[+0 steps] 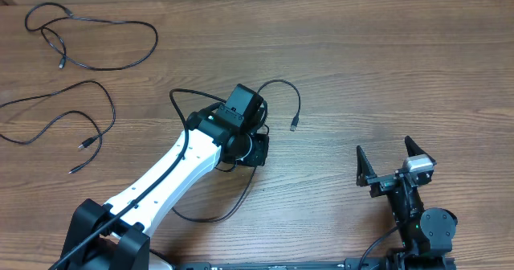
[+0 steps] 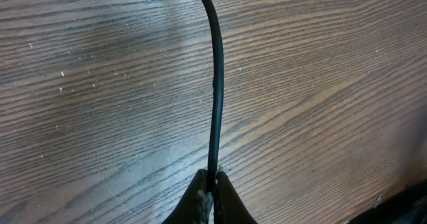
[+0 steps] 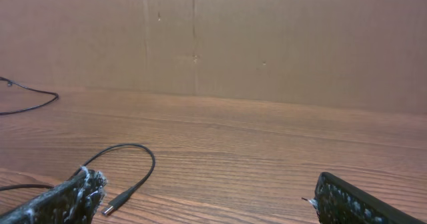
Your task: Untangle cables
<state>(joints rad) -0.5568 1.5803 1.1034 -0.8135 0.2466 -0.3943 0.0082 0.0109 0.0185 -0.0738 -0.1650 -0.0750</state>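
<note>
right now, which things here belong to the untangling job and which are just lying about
Job: middle cable, pinched in the shut left tool; upper-left cable; left-edge cable.
Just there: open right tool, holding nothing; table; cardboard wall.

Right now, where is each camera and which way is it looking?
Overhead: above the table, looking down; left arm, right gripper, loose cables show.
Left wrist: faces down at the table; left gripper pinches one cable.
Right wrist: low, faces across the table to a brown wall; open fingers show.
Shared: overhead and right wrist both show the same cable plug.
</note>
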